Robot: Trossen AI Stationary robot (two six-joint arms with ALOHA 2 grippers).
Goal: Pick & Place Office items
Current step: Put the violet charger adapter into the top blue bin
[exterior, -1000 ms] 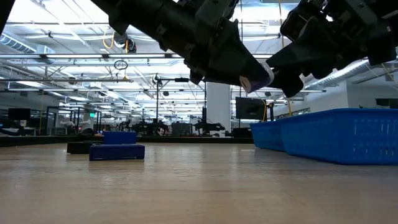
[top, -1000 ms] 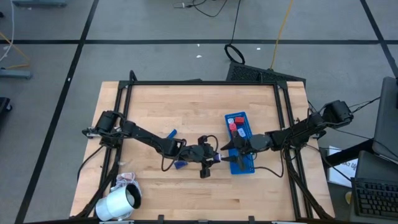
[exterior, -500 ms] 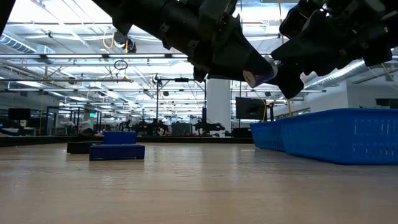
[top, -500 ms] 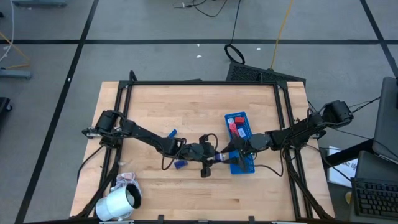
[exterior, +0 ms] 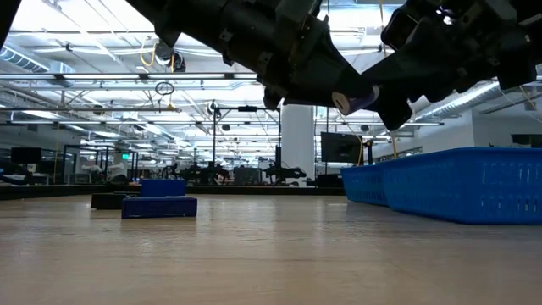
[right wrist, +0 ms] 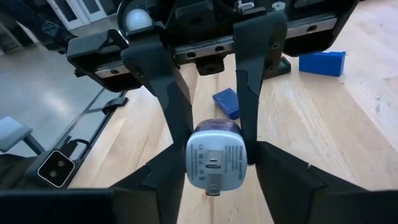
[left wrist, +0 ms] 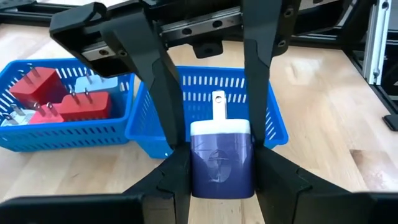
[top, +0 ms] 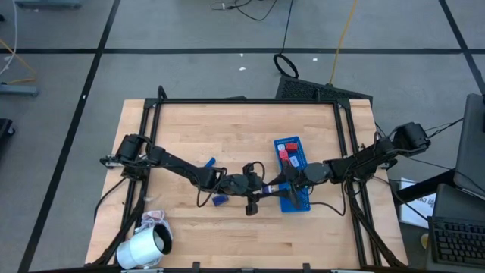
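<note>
Purple-and-white plug block (left wrist: 221,157) sits mid-air above the bench (top: 227,144), clenched by the left hand (top: 261,190); the right hand's (top: 282,186) spread fingers flank it. Early release risks dropping it outside the blue slotted tray (top: 294,176).

1. Dark blue/purple block w/ white end & small white prong (left wrist: 219,154): held up off the table, mid-table, just beside the tray's near end; white face points toward the tray.
2. Red blocks (left wrist: 76,104) w/ metal prongs up: lying in a tray compartment, packed together, a light blue piece (left wrist: 92,84) next to them.
3. Dark blue block (top: 219,201): flat on table, left of centre.
4. Another blue block (top: 209,162): on table, farther back, apart from no. 3.
</note>
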